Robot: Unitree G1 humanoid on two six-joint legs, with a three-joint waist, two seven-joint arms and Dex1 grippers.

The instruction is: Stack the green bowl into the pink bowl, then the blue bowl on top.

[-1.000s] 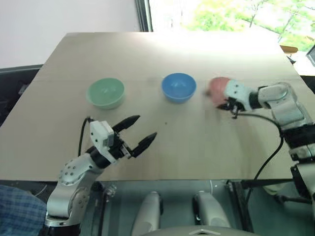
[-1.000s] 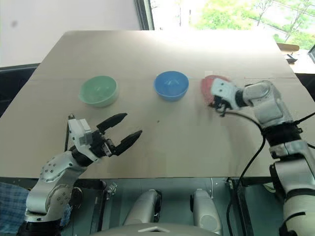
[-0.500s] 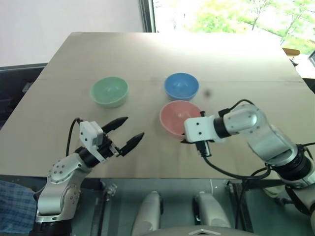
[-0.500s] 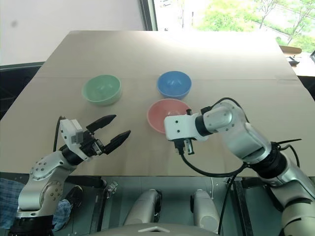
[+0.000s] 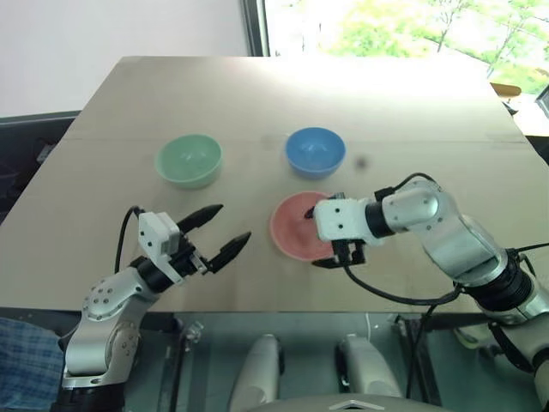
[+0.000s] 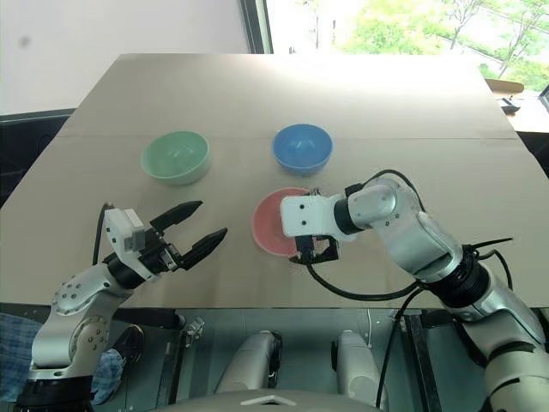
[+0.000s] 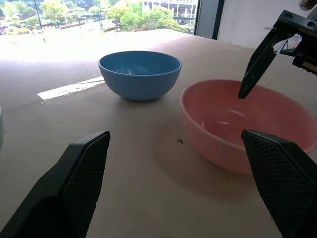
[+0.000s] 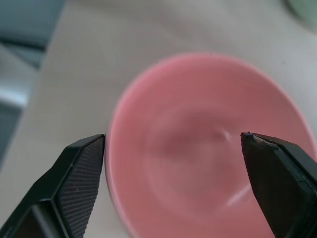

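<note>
Nearest to us, our left hand [image 5: 219, 232] hangs over the front left part of the tabletop [image 5: 257, 94], its two black fingers spread wide and empty, pointing level across toward the pink bowl [image 5: 296, 227]. That bowl sits upright on the tabletop near the front edge, slightly right of the middle, mouth facing up; being round, it has no long axis to speak of. Our right hand [image 6: 310, 251] is at the bowl's right side, tilted downward and pointing left across it. Its fingers are released: in the right wrist view one finger [image 8: 81, 176] stands just outside the rim and the other [image 8: 280, 176] is over the bowl's inside, neither pressing on the wall.

Farther back, the blue bowl [image 5: 315, 151] stands upright just behind the pink one, apart from it. The green bowl [image 5: 189, 160] stands upright well to the left of the blue bowl, in about the same row, also mouth up.
</note>
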